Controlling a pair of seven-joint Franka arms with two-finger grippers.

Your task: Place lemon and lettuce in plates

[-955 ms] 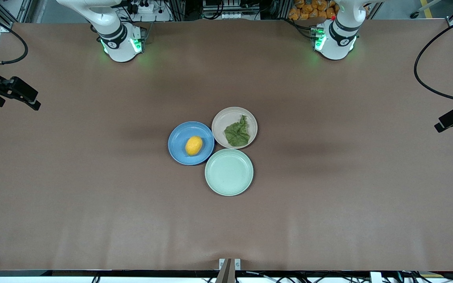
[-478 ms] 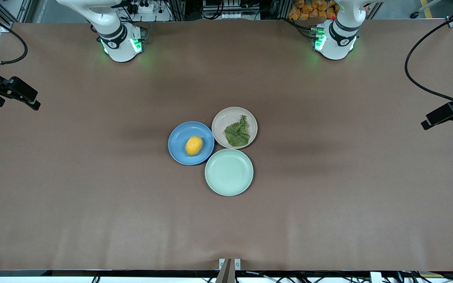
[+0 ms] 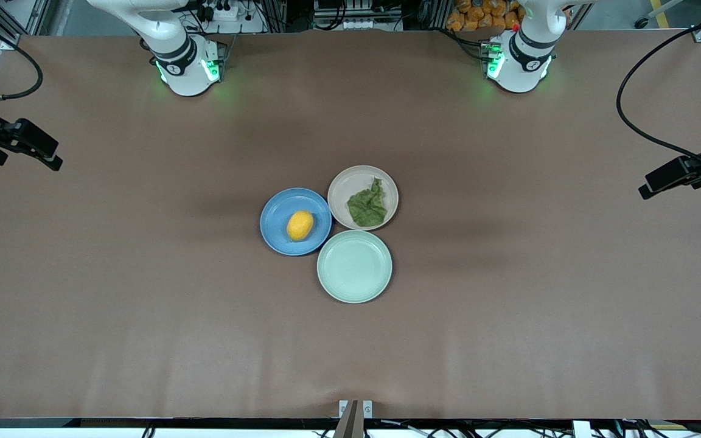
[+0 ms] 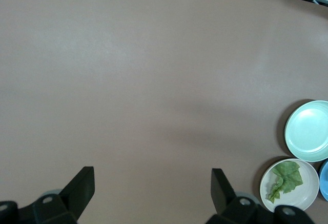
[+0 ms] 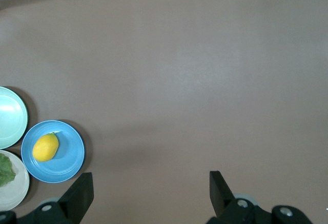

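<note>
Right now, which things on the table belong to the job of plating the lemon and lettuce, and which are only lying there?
Part of the job:
- lemon, lying in the blue plate
- lettuce, lying in the beige plate

Just lying about:
- mint-green plate, with nothing in it, nearer the front camera and touching both other plates

lemon (image 5: 45, 147): lying on the blue plate (image 5: 69, 157)
right gripper (image 5: 148, 196): fingers wide apart, over bare brown table (image 5: 195, 70)
</note>
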